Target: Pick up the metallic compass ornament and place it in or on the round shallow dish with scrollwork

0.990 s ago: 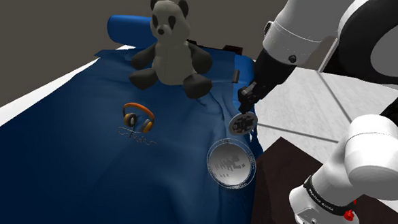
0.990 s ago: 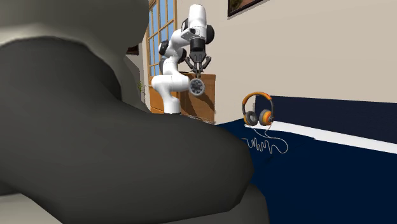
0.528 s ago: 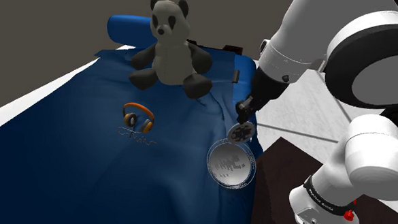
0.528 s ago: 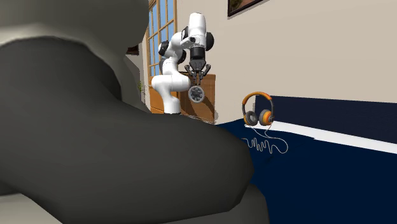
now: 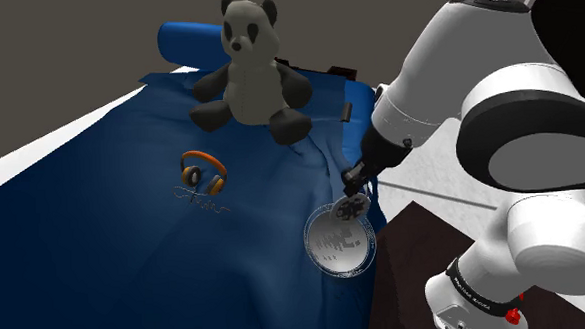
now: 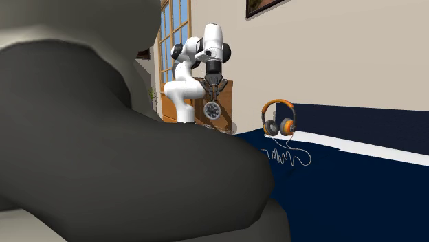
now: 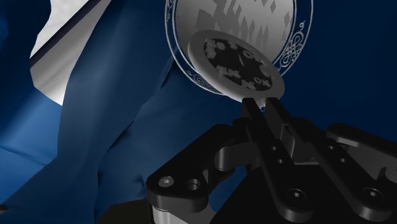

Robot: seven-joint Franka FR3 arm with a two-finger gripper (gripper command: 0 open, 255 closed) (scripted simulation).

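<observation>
The compass ornament (image 5: 350, 208) is a flat silver-grey disc with dark cut-out marks. My black gripper (image 5: 355, 180) is shut on its rim and holds it just above the round shallow dish (image 5: 336, 247), a silver plate with scrollwork near the blue bedcover's edge. In the wrist view the fingers (image 7: 254, 114) pinch the compass ornament (image 7: 236, 65), which overlaps the dish (image 7: 289, 38) beyond it. The second exterior view has the gripper (image 6: 213, 93) far off with the compass ornament (image 6: 212, 110) hanging under it.
A large grey-and-black panda toy (image 5: 247, 70) sits at the back of the blue bed (image 5: 133, 244); it blocks the second exterior view's left. Orange headphones (image 5: 203, 172) with a wavy cord lie mid-bed. A blue pillow (image 5: 181, 37) lies behind. A dark stand (image 5: 424, 254) is beside the dish.
The gripper has come down with the compass ornament, from well above the bed's edge to just over the dish. The headphones, panda and dish have not moved.
</observation>
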